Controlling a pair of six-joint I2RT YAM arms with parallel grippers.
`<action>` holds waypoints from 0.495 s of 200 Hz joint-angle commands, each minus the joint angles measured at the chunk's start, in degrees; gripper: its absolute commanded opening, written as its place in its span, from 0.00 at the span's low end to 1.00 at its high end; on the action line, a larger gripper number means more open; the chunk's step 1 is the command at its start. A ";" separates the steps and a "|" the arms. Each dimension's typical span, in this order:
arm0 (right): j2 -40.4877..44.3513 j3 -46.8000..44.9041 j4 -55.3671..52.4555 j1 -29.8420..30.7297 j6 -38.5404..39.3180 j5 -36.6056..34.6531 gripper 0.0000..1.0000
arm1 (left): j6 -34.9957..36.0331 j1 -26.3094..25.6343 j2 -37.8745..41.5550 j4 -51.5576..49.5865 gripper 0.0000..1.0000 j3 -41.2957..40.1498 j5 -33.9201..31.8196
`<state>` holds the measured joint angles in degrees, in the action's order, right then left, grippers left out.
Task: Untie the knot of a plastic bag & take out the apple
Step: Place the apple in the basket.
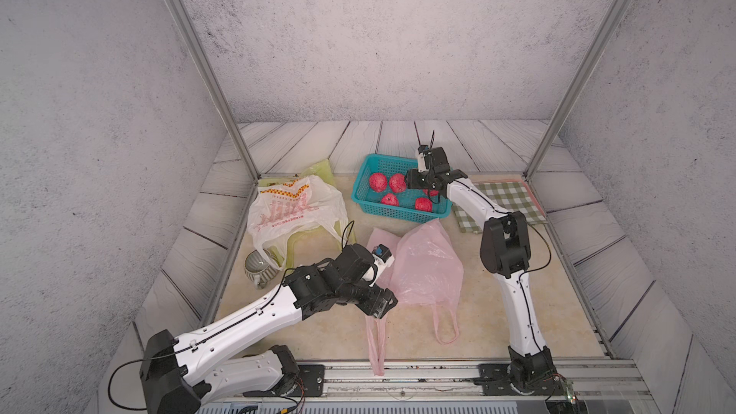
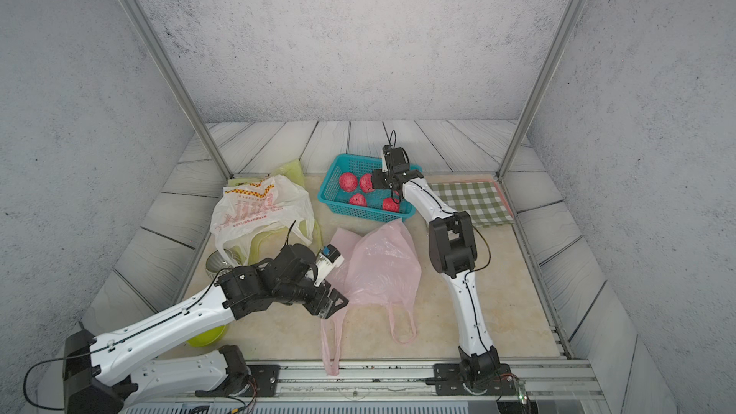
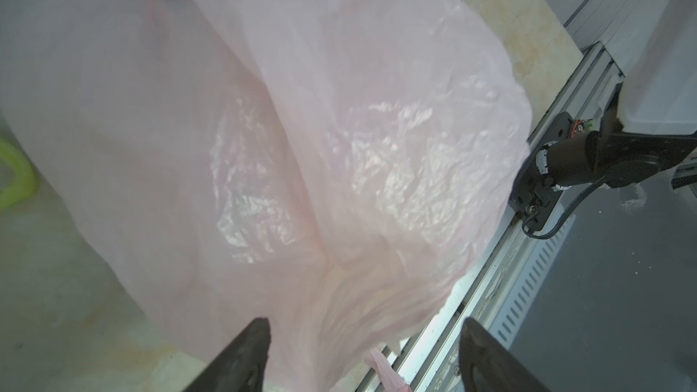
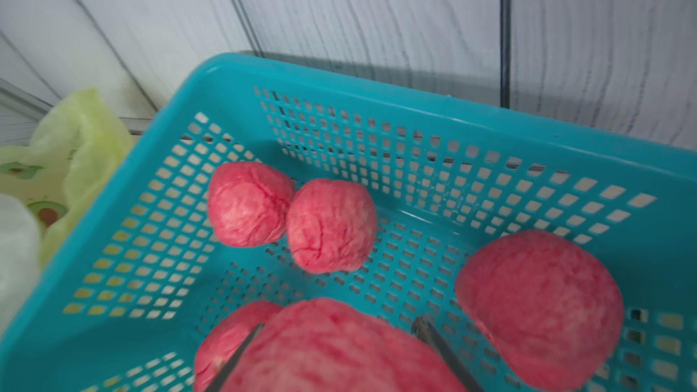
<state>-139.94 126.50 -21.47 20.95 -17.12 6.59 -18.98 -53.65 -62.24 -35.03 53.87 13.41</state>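
Now we have the mottled red apple (image 4: pixel 320 363) clamped in the right claw (image 4: pixel 337 333) over the perforated teal plastic basket (image 1: pixel 392 213) at the far edge of the surface (image 1: pixel 318 328), the left claw (image 3: pixel 364 328) gaping, gripping nothing, at the slack pink plastic bag (image 1: pixel 426 268); next, we judge, a gentle release.

Beige tabletop (image 1: pixel 478 312). At the back, a teal basket (image 1: pixel 398 213) sits beside a checked cloth (image 1: pixel 506 197). On the left, a white bag (image 1: pixel 294 209) lies over a green bag (image 1: pixel 318 171), with a grey pot (image 1: pixel 259 268) and a lime bowl (image 2: pixel 207 338) nearer the front. A pink bag (image 1: pixel 426 268) lies crumpled mid-table.
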 commanded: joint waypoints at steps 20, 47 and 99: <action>-6.96 9.12 -2.35 -1.35 1.34 3.48 0.54 | 4.27 2.82 -2.57 -1.85 0.80 4.34 1.83; -8.48 10.95 -2.24 -1.67 1.82 3.65 0.67 | 5.01 4.33 -4.91 -1.03 0.79 4.61 2.58; -1.04 4.87 -0.34 -1.64 2.85 4.24 0.92 | 4.28 4.78 -5.25 -0.38 0.79 4.13 2.13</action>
<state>-147.96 134.72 -22.72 19.33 -14.85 10.07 -15.00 -49.30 -68.51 -35.75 57.60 15.09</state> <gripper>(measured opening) 0.912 0.789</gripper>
